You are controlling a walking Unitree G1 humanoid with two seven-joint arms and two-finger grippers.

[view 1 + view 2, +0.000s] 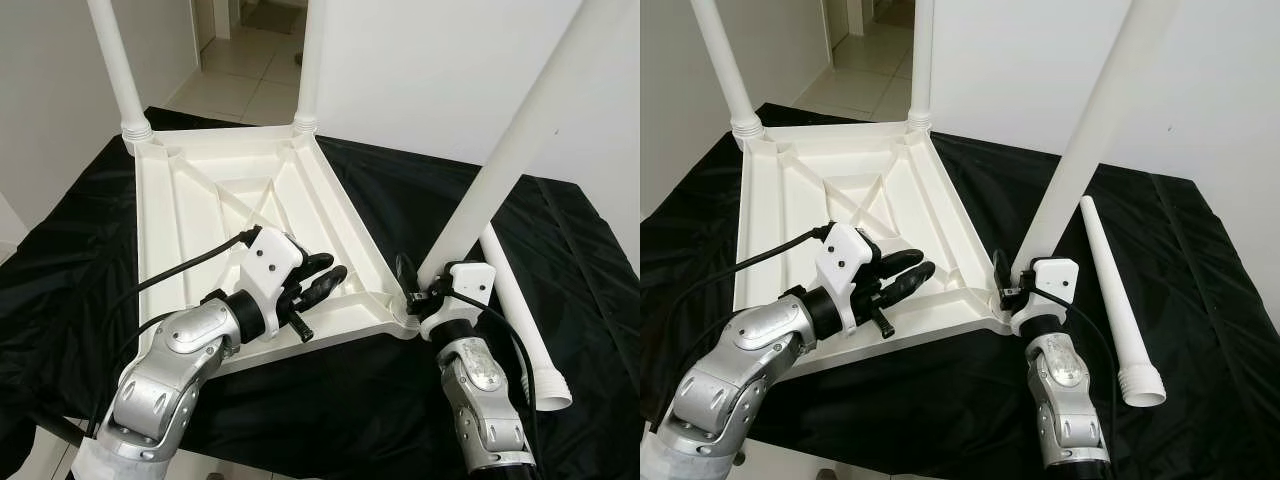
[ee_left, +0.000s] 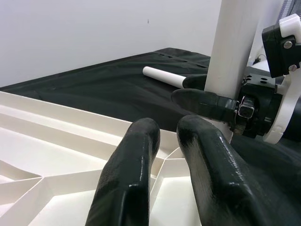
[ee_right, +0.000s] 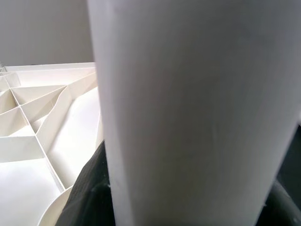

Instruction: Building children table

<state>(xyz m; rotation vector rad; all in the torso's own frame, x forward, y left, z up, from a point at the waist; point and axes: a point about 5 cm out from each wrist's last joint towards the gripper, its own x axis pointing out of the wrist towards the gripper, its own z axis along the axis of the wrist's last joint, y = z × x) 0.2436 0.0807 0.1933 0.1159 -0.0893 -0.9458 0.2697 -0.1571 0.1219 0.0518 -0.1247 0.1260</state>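
Right gripper (image 1: 412,285) around tilted leg (image 1: 505,165) at upturned tabletop (image 1: 160,230) corner

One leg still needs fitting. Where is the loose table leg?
The loose leg lies on the black cloth at the robot's right, beside the right gripper.
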